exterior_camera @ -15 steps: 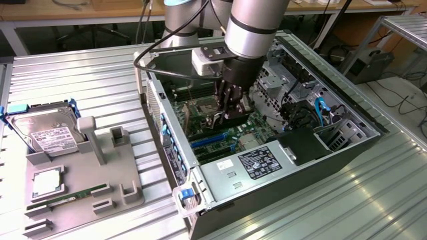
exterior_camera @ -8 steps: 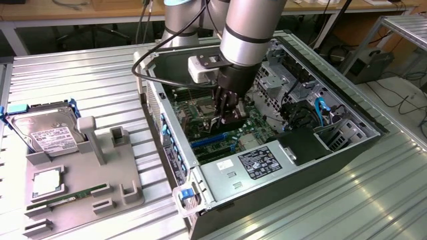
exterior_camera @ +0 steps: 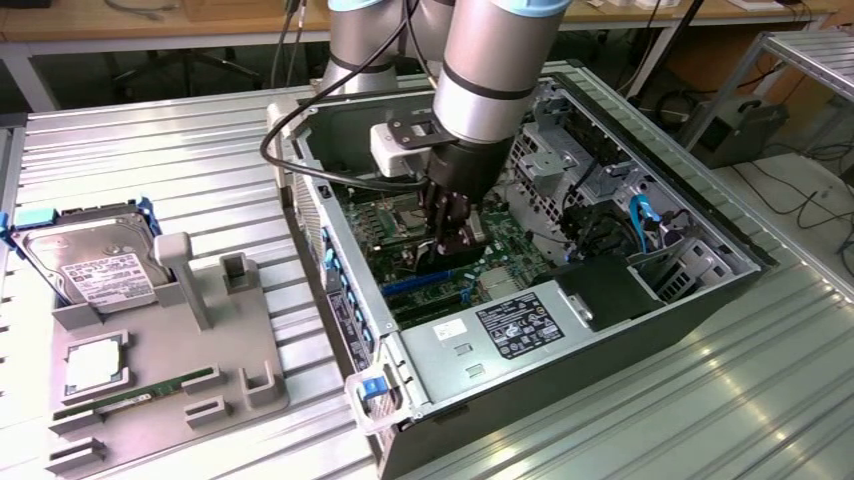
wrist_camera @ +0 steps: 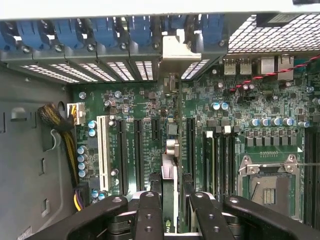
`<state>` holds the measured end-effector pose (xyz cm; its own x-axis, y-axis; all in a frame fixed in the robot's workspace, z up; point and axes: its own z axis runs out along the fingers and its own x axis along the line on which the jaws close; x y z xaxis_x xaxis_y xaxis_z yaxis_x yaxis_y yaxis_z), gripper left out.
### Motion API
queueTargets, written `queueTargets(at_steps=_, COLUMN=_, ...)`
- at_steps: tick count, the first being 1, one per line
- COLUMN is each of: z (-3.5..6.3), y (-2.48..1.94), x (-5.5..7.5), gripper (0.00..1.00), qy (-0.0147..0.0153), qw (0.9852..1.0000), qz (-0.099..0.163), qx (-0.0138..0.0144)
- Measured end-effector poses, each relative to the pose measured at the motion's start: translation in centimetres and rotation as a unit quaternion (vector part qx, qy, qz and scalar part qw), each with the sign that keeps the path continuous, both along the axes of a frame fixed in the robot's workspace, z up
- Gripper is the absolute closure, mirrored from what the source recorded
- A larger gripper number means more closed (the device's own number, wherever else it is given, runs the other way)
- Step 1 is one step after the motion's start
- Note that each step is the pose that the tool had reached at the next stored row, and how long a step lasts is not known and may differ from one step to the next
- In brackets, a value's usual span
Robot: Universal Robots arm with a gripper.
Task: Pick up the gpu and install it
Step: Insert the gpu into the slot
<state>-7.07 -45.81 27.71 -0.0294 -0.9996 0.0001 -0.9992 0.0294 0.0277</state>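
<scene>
Gripping one gpu [wrist_camera: 170, 167], one hand [wrist_camera: 175, 202]; one motherboard [wrist_camera: 225, 95]

A lab: opened computer case [exterior_camera: 574, 400] on metal workbench [exterior_camera: 160, 160].

one gpu [exterior_camera: 434, 270], one hard drive [exterior_camera: 91, 268], one memory stick [exterior_camera: 144, 389], one computer case [exterior_camera: 561, 400], one tray [exterior_camera: 174, 345] and one robot arm [exterior_camera: 487, 60]

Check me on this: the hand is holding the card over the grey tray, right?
No. The hand holds the card inside the open case, above the motherboard, not over the grey tray. The exterior view shows it.
</scene>
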Motion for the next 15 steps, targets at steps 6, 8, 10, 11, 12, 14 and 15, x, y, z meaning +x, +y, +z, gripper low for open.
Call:
queueTargets(at_steps=6, z=-0.02, y=-0.2, x=-0.09, gripper=0.74, qy=-0.0001, qw=1.0, qz=0.0, qx=0.0002)
queueTargets(at_steps=8, z=-0.02, y=-0.3, x=-0.1, gripper=0.74, qy=0.0, qw=1.0, qz=0.0, qx=0.0001)
queueTargets(at_steps=10, z=-0.04, y=-0.38, x=-0.18, gripper=0.74, qy=-0.0001, qw=1.0, qz=0.0, qx=0.0002)
queueTargets(at_steps=11, z=-0.04, y=-0.41, x=-0.22, gripper=0.74, qy=0.0, qw=1.0, qz=0.0, qx=0.0001)
queueTargets(at_steps=12, z=-0.06, y=-0.42, x=-0.27, gripper=0.74, qy=-0.0001, qw=1.0, qz=0.0, qx=0.0002)
queueTargets(at_steps=14, z=-0.2, y=-0.42, x=-0.4, gripper=0.74, qy=-0.0001, qw=1.0, qz=0.0, qx=0.0002)
queueTargets(at_steps=15, z=-0.25, y=-0.42, x=-0.46, gripper=0.74, qy=0.0, qw=1.0, qz=0.0, qx=0.0001)
